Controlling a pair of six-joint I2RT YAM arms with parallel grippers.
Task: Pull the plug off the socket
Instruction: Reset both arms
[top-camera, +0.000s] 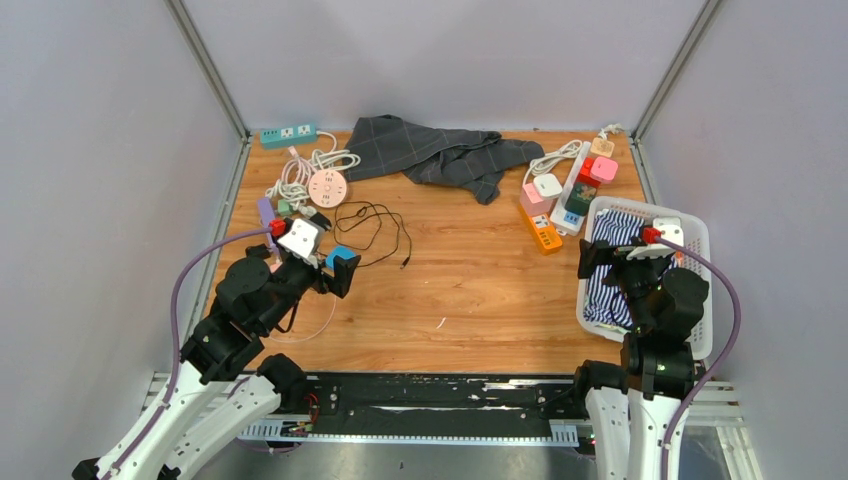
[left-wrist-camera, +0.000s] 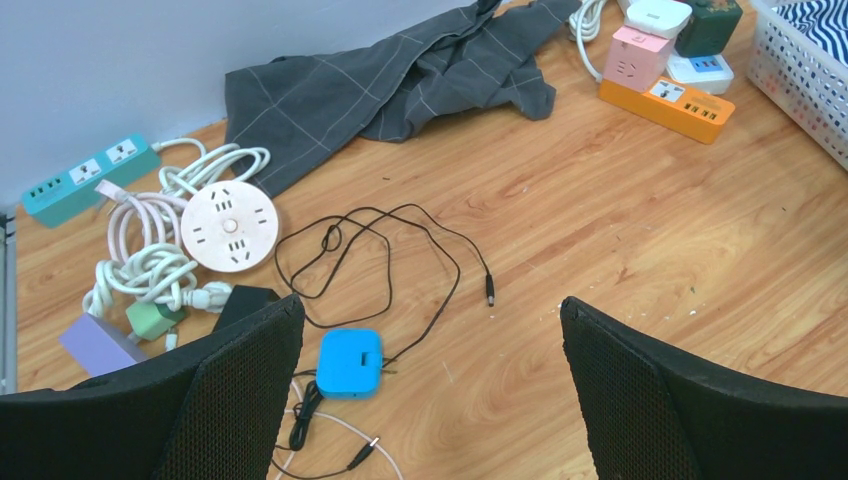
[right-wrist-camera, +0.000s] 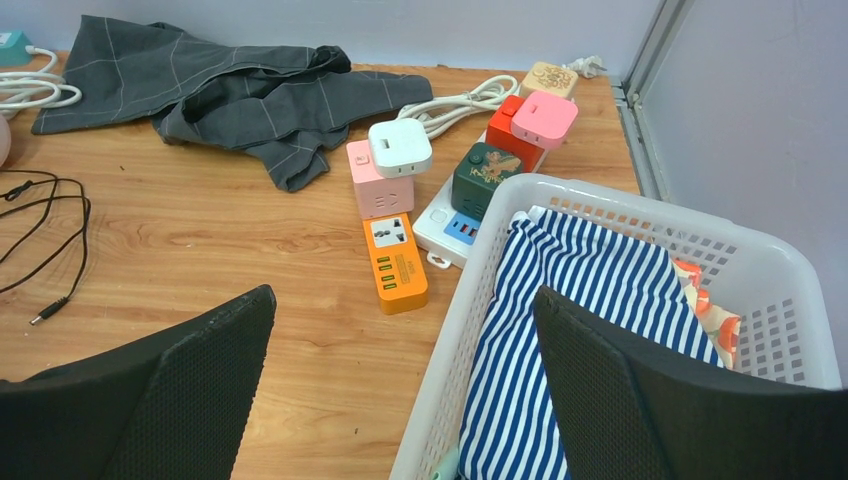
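Note:
A white plug (right-wrist-camera: 400, 147) (top-camera: 547, 185) sits on top of a pink cube socket (right-wrist-camera: 378, 190) at the far end of an orange power strip (right-wrist-camera: 394, 262) (top-camera: 541, 230), right of centre. My right gripper (right-wrist-camera: 405, 295) (top-camera: 625, 262) hangs open and empty nearer than the strip, over the left rim of the white basket (right-wrist-camera: 480, 290). My left gripper (left-wrist-camera: 430, 310) (top-camera: 318, 275) is open too, above the bare wood beside a small blue box (left-wrist-camera: 349, 362). A round pink socket (left-wrist-camera: 229, 224) (top-camera: 327, 187) lies among white cords at far left.
A grey checked cloth (top-camera: 430, 150) lies at the back. A white strip (top-camera: 572, 190) carries green, red and pink cubes. A teal strip (top-camera: 288, 133) sits at the back left. A thin black cable (left-wrist-camera: 400, 250) loops mid-table. Striped cloth (right-wrist-camera: 580, 320) fills the basket.

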